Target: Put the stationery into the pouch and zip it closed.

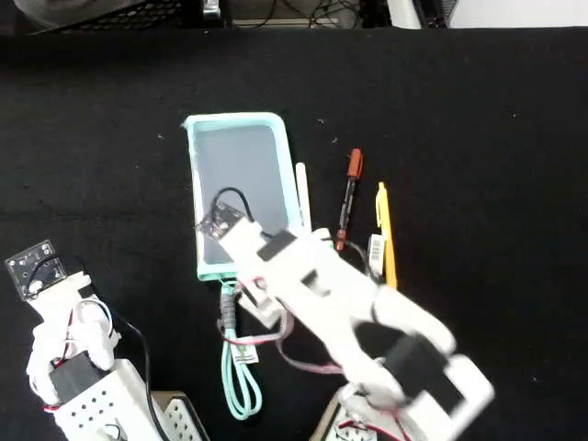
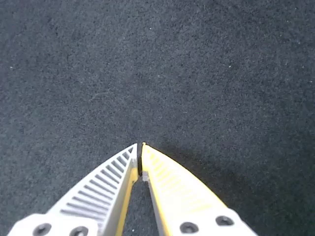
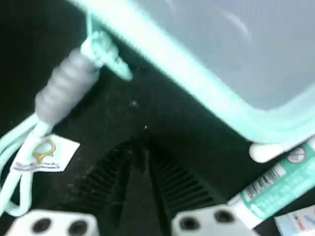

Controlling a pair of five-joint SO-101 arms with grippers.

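Note:
The teal-edged pouch (image 1: 241, 165) with a grey mesh face lies flat left of centre. Its teal cord (image 1: 237, 377) with a grey bead (image 3: 64, 91) and a paper tag (image 3: 42, 155) trails toward the front edge. To the pouch's right lie a white stick (image 1: 301, 193), a red-brown pen (image 1: 349, 197) and a yellow pen (image 1: 386, 234). My right arm (image 1: 312, 285) stretches over the pouch's near end. The right gripper (image 3: 140, 147) is shut and empty on the cloth, just short of the pouch's edge (image 3: 197, 73). My left gripper (image 2: 140, 147) is shut over bare cloth at the front left.
A black cloth (image 1: 478, 138) covers the whole table. A white pen end (image 3: 268, 150) and a teal-labelled stick (image 3: 275, 189) lie close to the right gripper. The left arm (image 1: 64, 349) sits at the front left corner. Free room spans the far and right sides.

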